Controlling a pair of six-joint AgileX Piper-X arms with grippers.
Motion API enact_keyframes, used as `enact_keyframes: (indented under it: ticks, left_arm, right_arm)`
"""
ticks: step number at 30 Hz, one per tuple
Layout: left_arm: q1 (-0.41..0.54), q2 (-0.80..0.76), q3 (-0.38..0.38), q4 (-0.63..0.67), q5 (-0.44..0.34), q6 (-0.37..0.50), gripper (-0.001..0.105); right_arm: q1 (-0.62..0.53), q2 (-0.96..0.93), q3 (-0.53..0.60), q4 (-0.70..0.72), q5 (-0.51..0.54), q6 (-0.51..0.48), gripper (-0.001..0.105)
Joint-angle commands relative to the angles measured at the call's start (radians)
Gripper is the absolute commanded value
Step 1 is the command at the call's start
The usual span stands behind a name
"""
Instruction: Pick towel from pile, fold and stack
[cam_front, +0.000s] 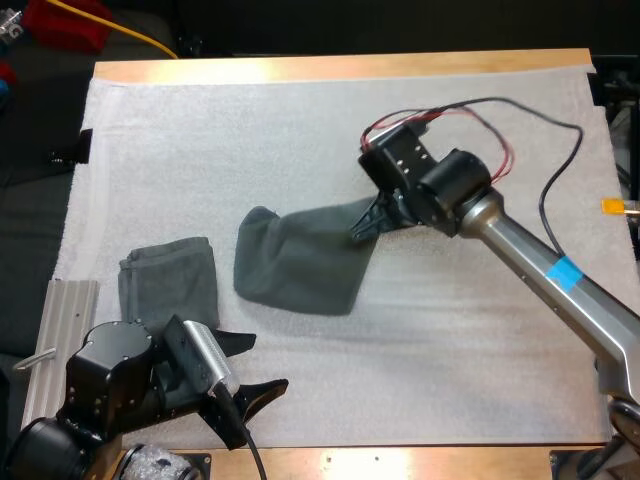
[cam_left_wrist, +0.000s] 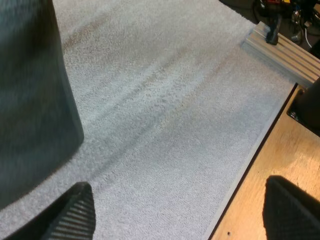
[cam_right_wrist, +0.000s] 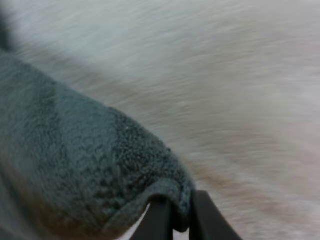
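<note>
A dark grey-green towel (cam_front: 300, 262) lies stretched across the middle of the mat, its right corner lifted. My right gripper (cam_front: 367, 224) is shut on that corner; close up, its black fingers (cam_right_wrist: 159, 220) pinch the towel's hem (cam_right_wrist: 125, 165). A folded towel (cam_front: 170, 280) rests on the mat at the left. My left gripper (cam_front: 248, 368) stands open near the mat's front edge, just in front of the folded towel. Its fingertips (cam_left_wrist: 75, 212) are wide apart over the mat edge, with that folded towel (cam_left_wrist: 30, 100) beside them.
The white mat (cam_front: 300, 130) covers most of the wooden table (cam_front: 340, 66). A ribbed metal rail (cam_front: 62, 320) lies at the mat's left edge, and another at its right side (cam_left_wrist: 285, 52), beyond my left gripper. The wooden front edge (cam_left_wrist: 260, 170) lies beneath the left fingers.
</note>
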Motion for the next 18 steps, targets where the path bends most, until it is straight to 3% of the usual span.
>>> enact_keyframes:
  ticks: [1,12,18]
  left_arm:
    - [-0.003,0.0,-0.002,0.004,0.011,-0.01,0.067]
    - [-0.003,0.0,-0.002,0.004,0.011,-0.01,0.067]
    - [-0.003,0.0,-0.002,0.004,0.011,-0.01,0.067]
  right_arm:
    - [-0.019,0.0,-0.007,-0.009,0.037,0.013,0.0]
    - [-0.167,0.048,-0.007,0.048,0.046,0.077,0.0]
    - [-0.217,0.048,-0.012,-0.013,0.046,0.071,0.0]
